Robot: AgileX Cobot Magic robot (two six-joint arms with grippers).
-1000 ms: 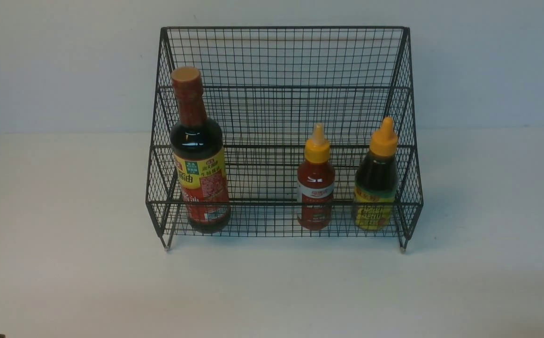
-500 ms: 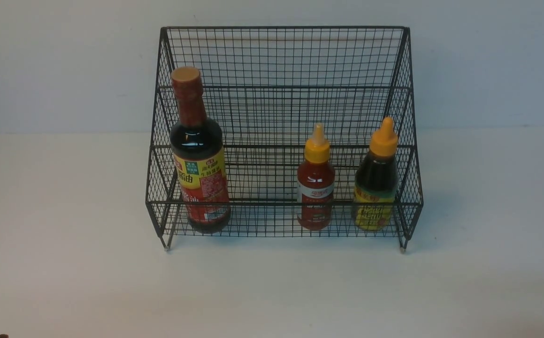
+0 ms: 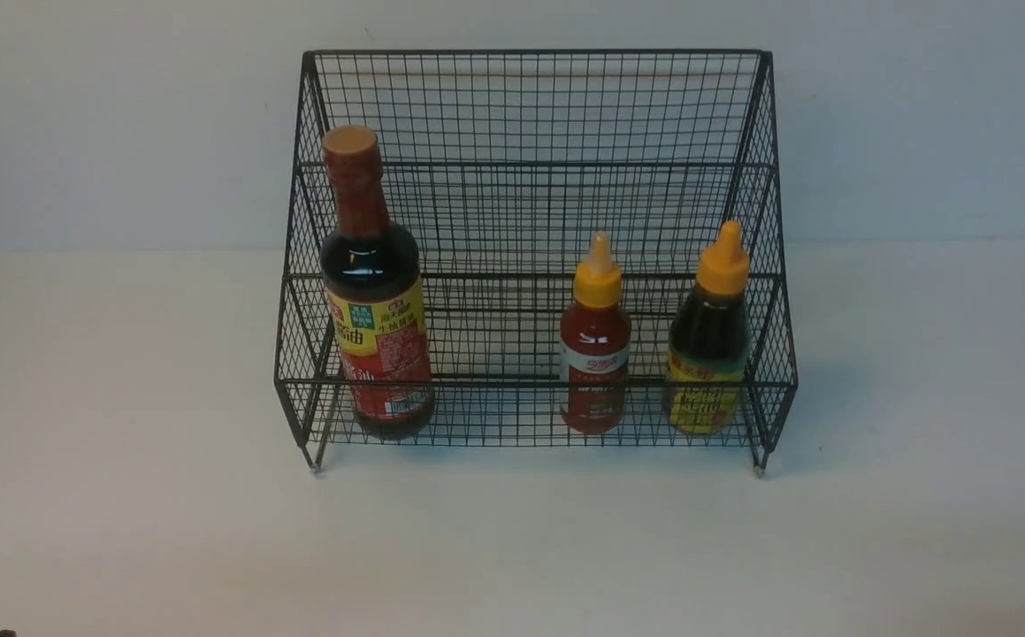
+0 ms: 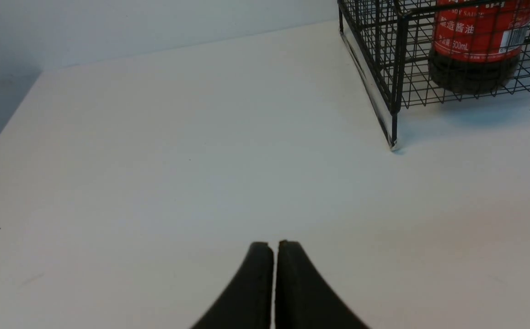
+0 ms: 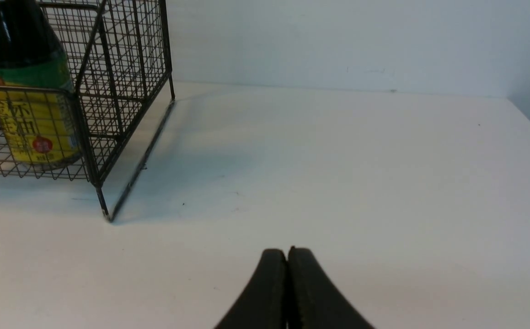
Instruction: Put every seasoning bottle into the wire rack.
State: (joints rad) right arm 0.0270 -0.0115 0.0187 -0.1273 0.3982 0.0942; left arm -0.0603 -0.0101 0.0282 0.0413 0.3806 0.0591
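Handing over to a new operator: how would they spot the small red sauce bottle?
Find the black wire rack on the white table. On its lower tier stand three bottles; the small red bottle is the middle one. It is the shortest, red-bodied with a yellow nozzle cap.

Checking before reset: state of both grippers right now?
Left gripper: shut, holding nothing, over bare white table.
Right gripper: shut, holding nothing, clear of the black wire-mesh rack.

Bare test bench, plain white table, blank pale wall
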